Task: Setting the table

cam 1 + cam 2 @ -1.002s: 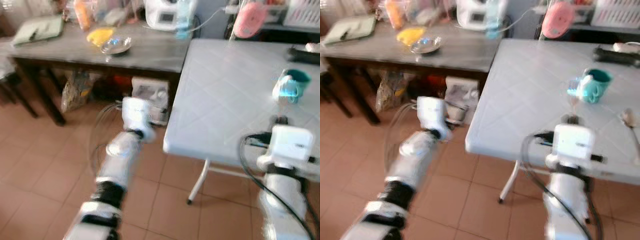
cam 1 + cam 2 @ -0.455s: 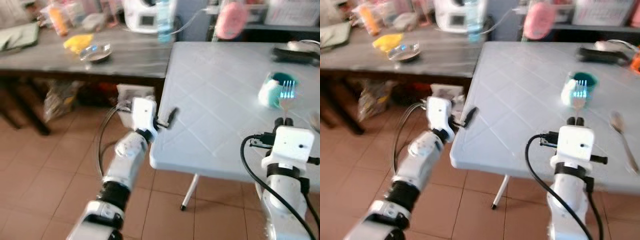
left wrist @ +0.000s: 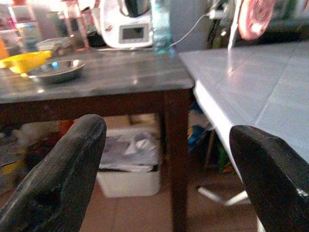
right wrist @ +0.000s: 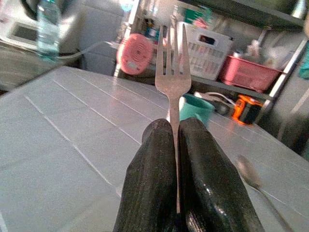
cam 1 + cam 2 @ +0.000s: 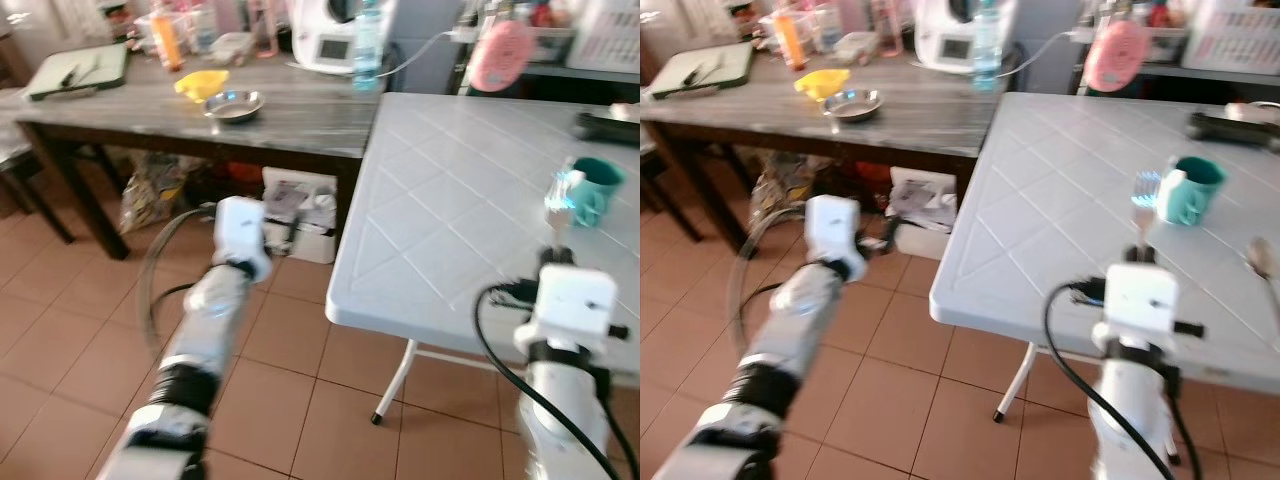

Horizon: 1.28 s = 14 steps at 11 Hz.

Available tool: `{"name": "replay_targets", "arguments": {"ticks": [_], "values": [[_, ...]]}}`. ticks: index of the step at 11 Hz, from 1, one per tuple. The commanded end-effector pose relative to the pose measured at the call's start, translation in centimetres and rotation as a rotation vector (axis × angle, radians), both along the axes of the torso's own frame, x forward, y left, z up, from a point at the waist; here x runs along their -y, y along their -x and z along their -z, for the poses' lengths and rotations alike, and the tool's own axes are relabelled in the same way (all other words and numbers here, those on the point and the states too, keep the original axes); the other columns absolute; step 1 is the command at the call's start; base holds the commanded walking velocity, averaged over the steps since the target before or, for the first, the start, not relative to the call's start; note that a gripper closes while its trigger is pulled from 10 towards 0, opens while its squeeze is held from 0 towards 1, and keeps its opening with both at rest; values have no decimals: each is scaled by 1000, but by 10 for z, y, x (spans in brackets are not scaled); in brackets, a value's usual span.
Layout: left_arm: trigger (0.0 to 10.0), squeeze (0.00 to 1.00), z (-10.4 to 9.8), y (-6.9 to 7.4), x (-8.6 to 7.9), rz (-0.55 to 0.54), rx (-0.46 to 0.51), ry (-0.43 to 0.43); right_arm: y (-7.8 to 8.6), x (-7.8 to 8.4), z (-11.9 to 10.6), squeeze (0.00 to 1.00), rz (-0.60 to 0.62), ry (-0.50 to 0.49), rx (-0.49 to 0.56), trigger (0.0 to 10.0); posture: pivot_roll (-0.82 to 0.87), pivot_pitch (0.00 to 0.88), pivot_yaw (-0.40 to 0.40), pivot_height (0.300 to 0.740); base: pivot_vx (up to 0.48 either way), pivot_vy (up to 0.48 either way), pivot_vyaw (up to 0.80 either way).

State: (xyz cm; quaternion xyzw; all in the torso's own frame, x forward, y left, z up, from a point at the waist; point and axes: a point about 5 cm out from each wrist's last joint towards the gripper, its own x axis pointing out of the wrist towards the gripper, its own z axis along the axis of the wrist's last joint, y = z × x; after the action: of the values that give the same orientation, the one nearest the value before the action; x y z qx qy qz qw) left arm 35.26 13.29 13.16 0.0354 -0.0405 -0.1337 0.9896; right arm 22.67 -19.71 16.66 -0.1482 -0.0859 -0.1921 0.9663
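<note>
The right gripper (image 4: 175, 133) pinches a fork (image 4: 173, 82) about level above the white table's (image 5: 450, 220) near edge — handle hidden between the fingers. A teal mug (image 5: 1192, 190) stands beyond it; a spoon (image 5: 1262, 262) lies cut off at the right edge. The left gripper (image 3: 169, 159), fingers spread wide, hangs over the floor beside the dark table (image 5: 290, 110).

The desk (image 5: 450, 230) is pale grey-white with a diagonal grid pattern. The mug (image 5: 597, 186) is teal, the fork (image 4: 173, 82) silver, the floor (image 5: 300, 400) terracotta tile.
</note>
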Motion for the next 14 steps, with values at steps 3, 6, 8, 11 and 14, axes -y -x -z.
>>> {"name": "replay_targets", "arguments": {"ticks": [3, 6, 8, 11, 14], "values": [[10000, 0, 7, 12, -38, -45, 6, -94, 4, 1, 0, 0, -19, 7, 6, 10000, 9, 73, 47, 740, 0, 0, 0], [10000, 0, 27, 41, -65, -95, -44, -141, 7, 5, 7, 0, -28, 10, -21, 10000, 59, 69, 24, 740, 0, 0, 0], [10000, 0, 31, 47, -65, -98, -65, -130, 5, 4, 9, 0, -42, 7, -30, 10000, 77, 67, 13, 740, 0, 0, 0], [10000, 0, 26, 43, -61, -81, -64, -120, 3, 2, 7, 0, -58, 18, -20, 10000, 71, 67, 25, 740, 0, 0, 0], [10000, 0, 25, 41, -58, -62, -77, -122, 7, 4, 9, 0, -39, 17, -22, 10000, 55, 70, 34, 740, 0, 166, 0]]}}
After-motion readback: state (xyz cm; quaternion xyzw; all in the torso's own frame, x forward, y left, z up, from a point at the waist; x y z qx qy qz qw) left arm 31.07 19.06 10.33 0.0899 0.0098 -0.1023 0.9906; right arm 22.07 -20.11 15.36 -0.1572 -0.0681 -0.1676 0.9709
